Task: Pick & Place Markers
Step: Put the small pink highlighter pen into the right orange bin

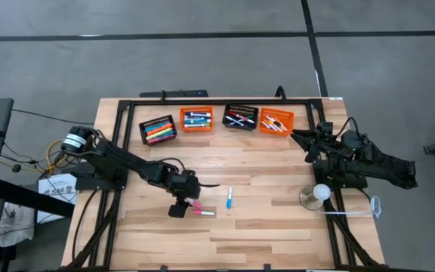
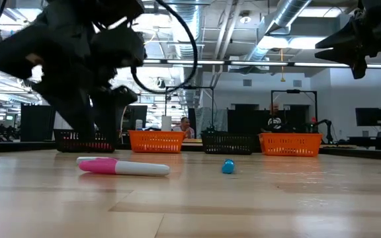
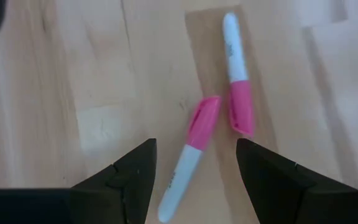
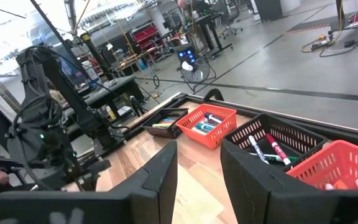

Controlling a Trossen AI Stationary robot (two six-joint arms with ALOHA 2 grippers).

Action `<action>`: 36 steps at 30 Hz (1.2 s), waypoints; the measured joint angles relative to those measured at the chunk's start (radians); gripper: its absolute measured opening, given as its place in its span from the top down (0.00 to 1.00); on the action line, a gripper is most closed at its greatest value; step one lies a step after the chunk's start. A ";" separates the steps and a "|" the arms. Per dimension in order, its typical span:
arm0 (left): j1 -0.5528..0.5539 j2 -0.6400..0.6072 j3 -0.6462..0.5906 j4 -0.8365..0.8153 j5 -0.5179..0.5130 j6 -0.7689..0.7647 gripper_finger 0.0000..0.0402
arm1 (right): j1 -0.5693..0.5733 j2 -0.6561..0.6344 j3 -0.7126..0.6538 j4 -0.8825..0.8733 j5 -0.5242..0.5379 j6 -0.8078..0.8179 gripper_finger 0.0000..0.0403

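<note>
The table [image 1: 278, 227] is made of pale wooden planks and stands on a grey floor, with a black metal frame around it. Behind it, the low view shows a large workshop with pipes on the ceiling and a person sitting far away.

At the far edge of the table four small slatted baskets stand in a row: a black basket [image 1: 158, 129], an orange basket [image 1: 196, 119], a second black basket [image 1: 241, 118] and a second orange basket [image 1: 276, 122]. All four hold markers of different colours.

Near the middle of the table, the left gripper [image 1: 180, 202] hangs low over the wood. Its jaws are open and hold nothing. In the left wrist view two markers with white barrels and pink caps lie on the wood. The nearer pink marker [image 3: 188, 157] lies between the two dark fingers [image 3: 135, 177], and its cap end almost touches the cap of the farther pink marker [image 3: 237, 74]. From above, they appear as a pink and white shape [image 1: 202, 211] just beside the gripper. A blue marker [image 1: 229, 199] lies alone a little to the right of them.

The right gripper [image 1: 308, 140] waits above the right side of the table, near the second orange basket. Its jaws stand partly open and are empty. A small round white object on a grey base [image 1: 317, 195] rests near the right edge.
</note>
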 joint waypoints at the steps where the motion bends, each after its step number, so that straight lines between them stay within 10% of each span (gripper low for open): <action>1: 0.000 0.017 0.005 -0.001 -0.001 0.002 0.45 | 0.000 0.000 0.000 0.000 0.000 0.000 0.72; 36: 0.019 0.109 0.011 0.016 -0.018 0.018 0.45 | 0.000 0.000 0.000 -0.062 0.001 -0.012 0.72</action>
